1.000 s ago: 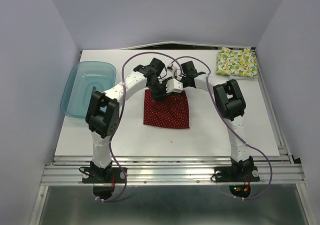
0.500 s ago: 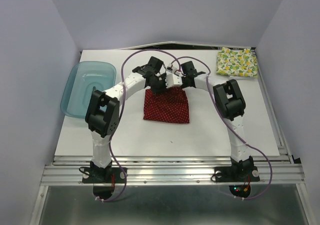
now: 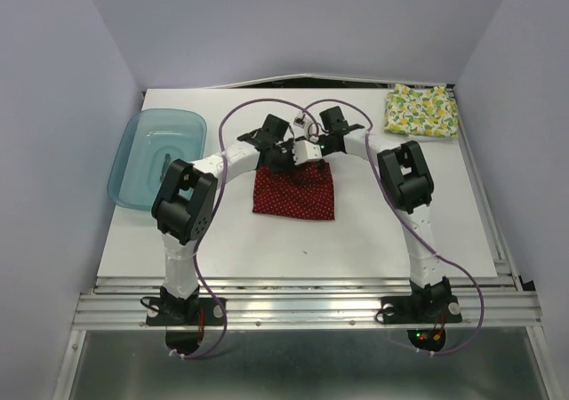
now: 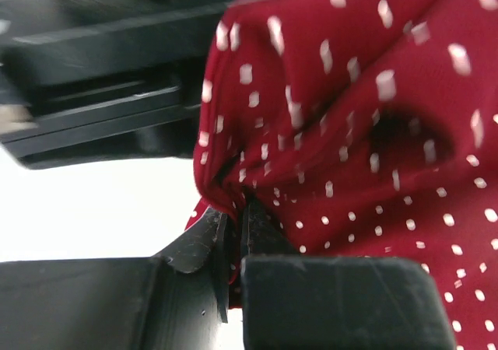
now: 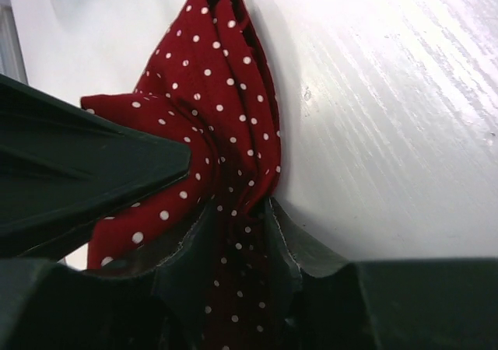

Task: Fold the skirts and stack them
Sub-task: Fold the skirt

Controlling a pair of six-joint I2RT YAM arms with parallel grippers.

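Observation:
The dark red polka-dot skirt [image 3: 295, 193] lies folded in the middle of the table, its far edge lifted by the left gripper. My left gripper [image 3: 277, 156] is shut on the skirt's far left edge; in the left wrist view the cloth [image 4: 350, 117] bunches between the closed fingers [image 4: 233, 233]. My right gripper [image 3: 308, 152] is opening at the far right edge, with cloth [image 5: 222, 117] still between its fingers [image 5: 233, 233]. The cream fruit-print skirt [image 3: 420, 110] lies folded at the far right corner.
A translucent blue tray [image 3: 156, 156] sits at the table's left edge. The two wrists are close together above the red skirt's far edge. The white table [image 3: 400, 222] ends at a metal rail in front.
The left gripper has moved slightly farther back with the red skirt's far edge. The skirt's visible patch has become shorter.

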